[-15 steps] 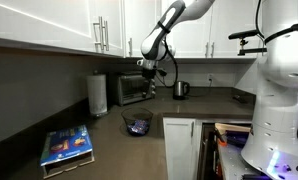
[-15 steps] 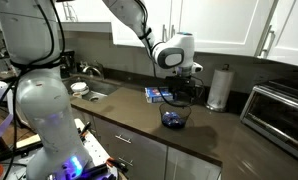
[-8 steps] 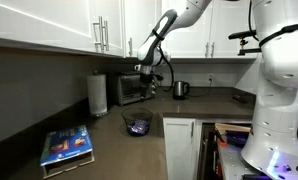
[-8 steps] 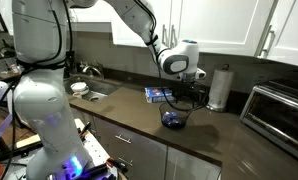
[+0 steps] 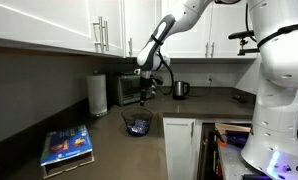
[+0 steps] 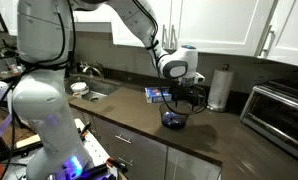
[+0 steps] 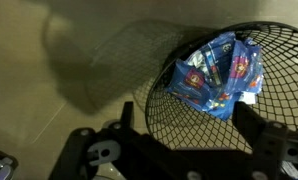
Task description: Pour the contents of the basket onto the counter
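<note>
The wire basket (image 5: 137,124) sits upright on the counter (image 5: 107,150) with the blue packets (image 7: 214,75) inside. The gripper (image 7: 181,118) hangs just above its far rim, fingers spread wide, holding nothing. Nothing is poured yet. Grabbing, lifting and tipping are all left.

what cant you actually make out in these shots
Wrist view: the basket is cut off at its right side by the frame edge; the packets overlap, so their count is unclear.
Both exterior views: the packets are too small to tell apart, and the gripper is too small to show whether it touches the basket.
</note>
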